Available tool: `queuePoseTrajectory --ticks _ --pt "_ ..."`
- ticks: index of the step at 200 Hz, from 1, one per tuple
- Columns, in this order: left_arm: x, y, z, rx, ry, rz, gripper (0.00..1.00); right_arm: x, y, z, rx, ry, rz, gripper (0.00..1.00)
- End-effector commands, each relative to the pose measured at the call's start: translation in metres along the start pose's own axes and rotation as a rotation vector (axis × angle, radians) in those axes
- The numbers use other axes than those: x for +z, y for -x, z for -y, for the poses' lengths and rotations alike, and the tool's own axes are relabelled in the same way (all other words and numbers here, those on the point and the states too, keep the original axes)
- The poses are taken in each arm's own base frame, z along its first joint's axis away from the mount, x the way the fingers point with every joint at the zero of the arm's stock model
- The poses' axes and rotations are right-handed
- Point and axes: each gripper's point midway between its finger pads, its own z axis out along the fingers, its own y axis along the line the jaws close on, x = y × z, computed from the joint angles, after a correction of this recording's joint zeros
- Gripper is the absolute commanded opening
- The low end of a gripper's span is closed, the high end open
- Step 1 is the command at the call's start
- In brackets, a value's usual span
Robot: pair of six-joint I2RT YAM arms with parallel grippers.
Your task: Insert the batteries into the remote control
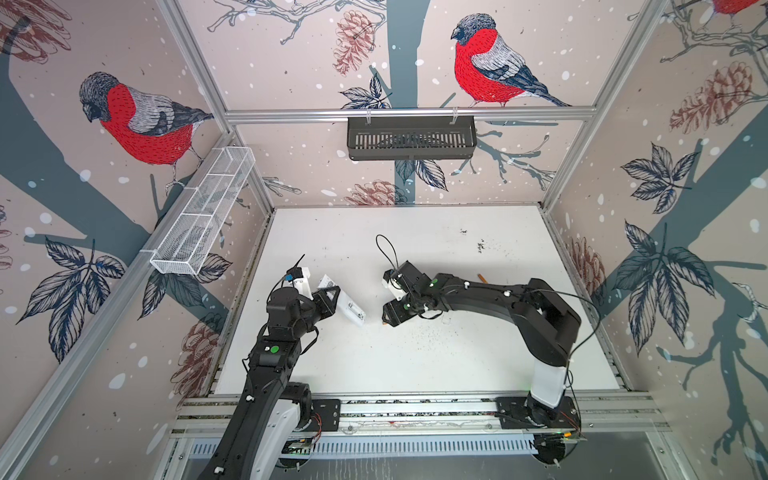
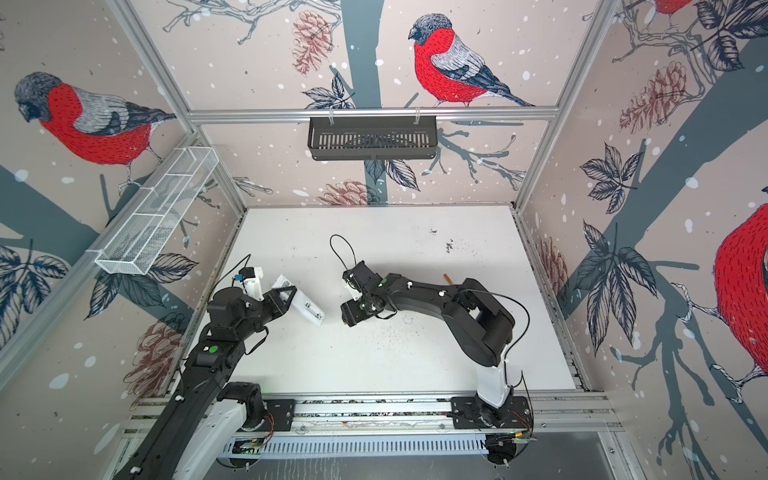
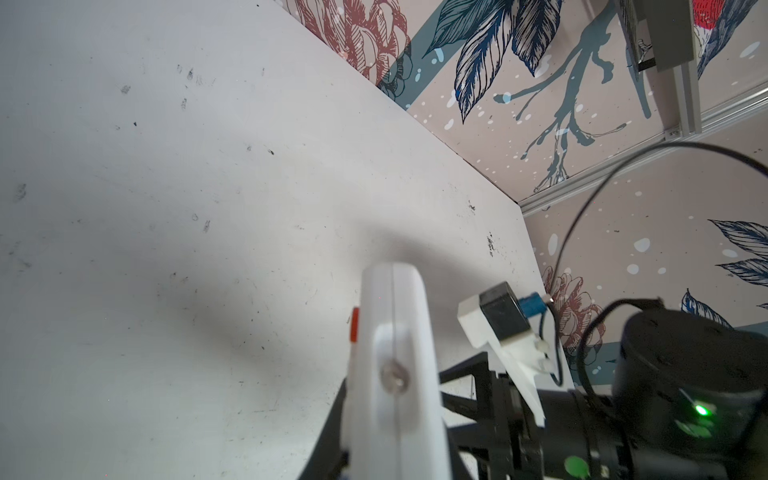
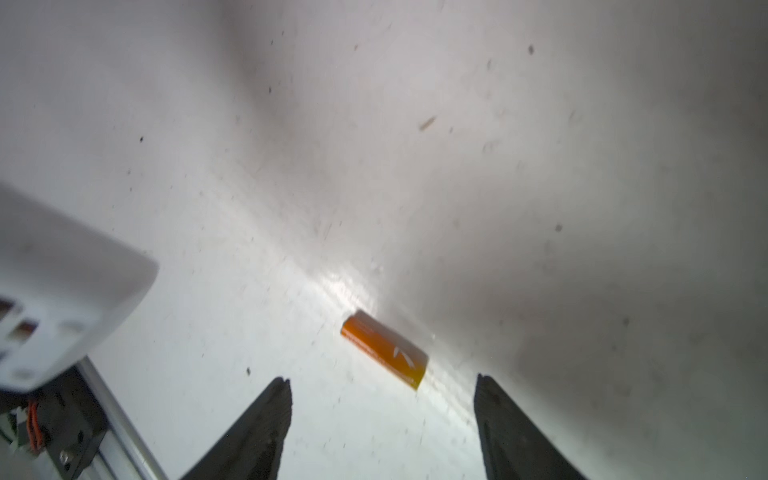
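**Remote clamped at left, 1 battery between the spread right fingers**

At the left of both top views, the left gripper (image 1: 329,296) has its fingers pressed together on the remote control (image 1: 348,306), gripping it partway along its length. The white body slants across the table (image 1: 415,365), and the end with the open battery bay points toward the middle of the table. The left wrist view shows the remote control (image 3: 395,332) edge-on, with 1 red button on its side.

Just to the right of the bay end, the right gripper (image 1: 390,316) reaches in low over the table, tips aimed at the remote. In the right wrist view its 2 fingers (image 4: 270,415) stand wide apart and touch nothing. 1 of the batteries (image 4: 384,349) lies flat on the table in front of the gap between them, at a slant. A corner of the remote shows near it.

Further right, the second battery (image 1: 482,277) lies on the table beside the right arm, well apart from both grippers.
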Motion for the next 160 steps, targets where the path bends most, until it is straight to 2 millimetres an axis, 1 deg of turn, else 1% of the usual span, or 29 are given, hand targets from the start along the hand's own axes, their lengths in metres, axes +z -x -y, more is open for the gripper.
queuePoseTrajectory --ticks 1,21,33,47,62,78,107,134,160 --pt "-0.002 0.008 0.002 0.026 0.005 0.030 0.00 0.017 0.016 0.003 -0.019 0.034 -0.019 0.69" --pt "-0.003 0.008 0.002 0.028 0.007 0.035 0.00 0.035 0.029 0.000 -0.030 0.063 -0.036 0.65" --pt "-0.004 0.009 0.002 0.029 0.009 0.040 0.00 0.046 0.033 0.001 -0.030 0.056 -0.066 0.59" --pt "-0.004 0.009 0.001 0.028 0.012 0.040 0.00 0.055 0.031 0.002 -0.028 0.048 -0.100 0.52" --pt "-0.005 0.010 0.002 0.030 0.011 0.044 0.00 0.059 0.025 0.000 -0.028 0.039 -0.116 0.45" --pt "-0.004 0.010 0.001 0.029 0.011 0.043 0.00 0.062 0.018 0.003 -0.016 0.019 -0.138 0.41" --pt "-0.004 0.010 0.001 0.028 0.010 0.042 0.00 0.063 0.008 0.011 -0.003 -0.022 -0.162 0.40" --pt "-0.004 0.009 0.002 0.027 0.009 0.041 0.00 0.057 0.006 0.007 -0.025 -0.028 -0.164 0.40" --pt "-0.004 0.009 0.002 0.028 0.007 0.040 0.00 0.047 -0.008 0.009 -0.051 -0.045 -0.194 0.40"
